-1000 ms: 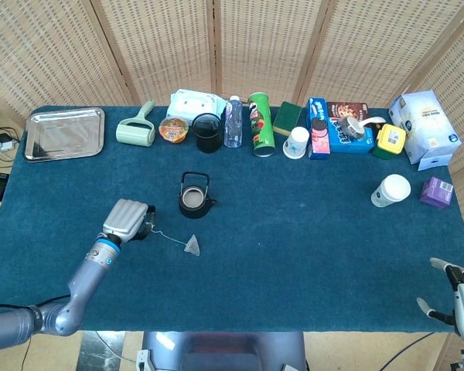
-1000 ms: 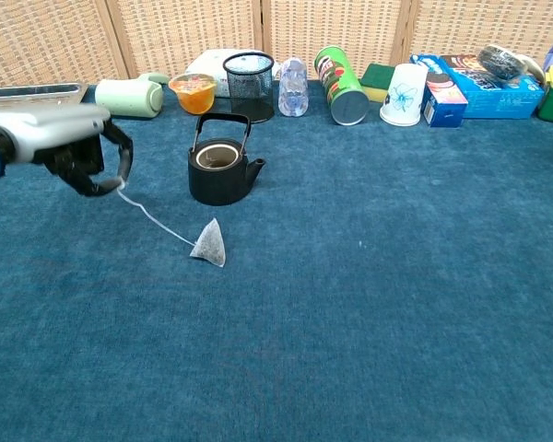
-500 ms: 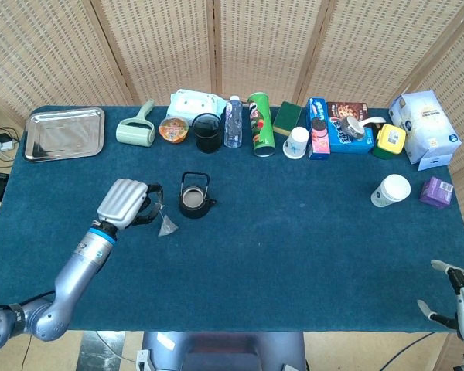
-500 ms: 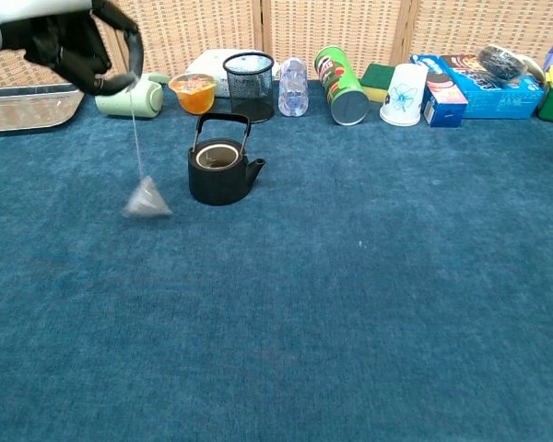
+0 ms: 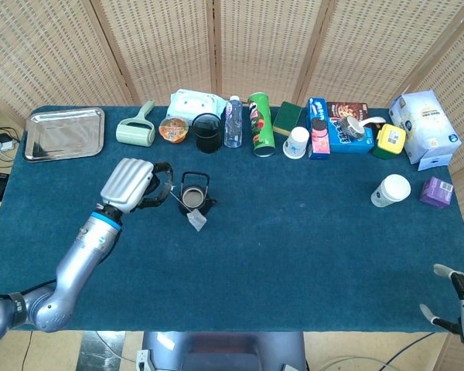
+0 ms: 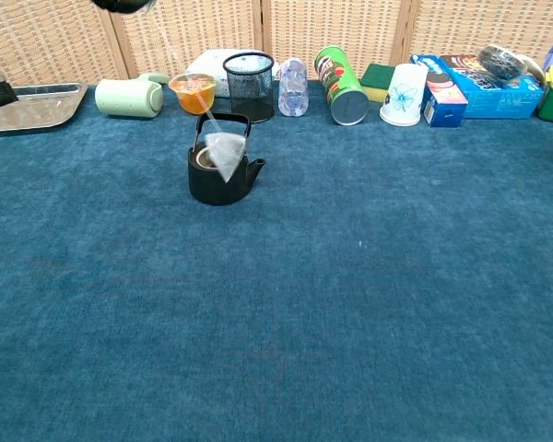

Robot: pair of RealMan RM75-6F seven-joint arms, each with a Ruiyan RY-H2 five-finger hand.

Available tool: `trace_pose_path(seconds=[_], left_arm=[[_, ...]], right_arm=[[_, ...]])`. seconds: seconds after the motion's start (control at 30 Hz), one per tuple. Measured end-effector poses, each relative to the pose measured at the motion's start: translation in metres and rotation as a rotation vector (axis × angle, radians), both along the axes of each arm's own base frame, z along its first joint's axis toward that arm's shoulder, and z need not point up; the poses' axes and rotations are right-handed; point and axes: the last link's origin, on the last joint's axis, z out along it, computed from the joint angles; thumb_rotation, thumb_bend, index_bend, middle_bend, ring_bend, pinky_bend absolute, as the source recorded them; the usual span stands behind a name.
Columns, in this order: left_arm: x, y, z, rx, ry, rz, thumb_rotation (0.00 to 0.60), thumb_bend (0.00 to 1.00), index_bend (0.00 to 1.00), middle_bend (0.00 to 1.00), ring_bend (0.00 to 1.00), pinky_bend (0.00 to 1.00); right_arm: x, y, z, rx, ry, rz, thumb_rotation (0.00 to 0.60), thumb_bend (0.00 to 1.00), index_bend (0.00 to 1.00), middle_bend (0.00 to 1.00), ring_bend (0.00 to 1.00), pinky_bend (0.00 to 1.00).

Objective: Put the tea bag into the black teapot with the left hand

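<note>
Overhead head view, low chest view

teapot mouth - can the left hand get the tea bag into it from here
Probably yes: the left hand dangles the tea bag by its string beside the black teapot, whose mouth looks uncovered, handle upright.

Blue-clothed table (image 5: 294, 255), black teapot (image 5: 193, 201), back-row clutter.

The left hand (image 5: 135, 185) has a ribbed, silver-grey back plate and black fingers (image 5: 164, 182). A bright blue ring marks its wrist, joined to a smooth, rounded metallic-grey forearm with a darker band near the elbow. The right hand (image 5: 460, 305) shows pale grey fingers with dark segments at the frame's corner.
</note>
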Motion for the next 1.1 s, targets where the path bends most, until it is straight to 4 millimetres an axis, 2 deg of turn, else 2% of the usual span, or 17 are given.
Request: trace_pose_path(seconds=[0.37, 0.67, 0.93, 1.1], left_arm=[[0.016, 0.021, 0.001, 0.019, -0.021, 0.028, 0.600, 0.49, 0.59, 1.00, 1.00, 0.94], [0.013, 0.036, -0.012, 0.012, 0.005, 0.067, 0.600, 0.49, 0.59, 1.00, 1.00, 0.94], [0.014, 0.039, -0.023, -0.005, 0.021, 0.066, 0.600, 0.49, 0.59, 1.00, 1.00, 0.94], [0.006, 0.044, -0.034, -0.019, 0.040, 0.094, 0.600, 0.49, 0.59, 1.00, 1.00, 0.94]], right_arm=[[-0.004, 0.003, 0.000, -0.002, -0.006, -0.014, 0.600, 0.24, 0.24, 0.31, 0.25, 0.22], [-0.006, 0.005, -0.001, -0.007, -0.010, -0.028, 0.600, 0.24, 0.24, 0.31, 0.25, 0.22], [-0.009, 0.007, 0.001, -0.015, -0.012, -0.044, 0.600, 0.24, 0.24, 0.31, 0.25, 0.22], [-0.011, 0.010, 0.002, -0.016, -0.016, -0.056, 0.600, 0.24, 0.24, 0.31, 0.25, 0.22]])
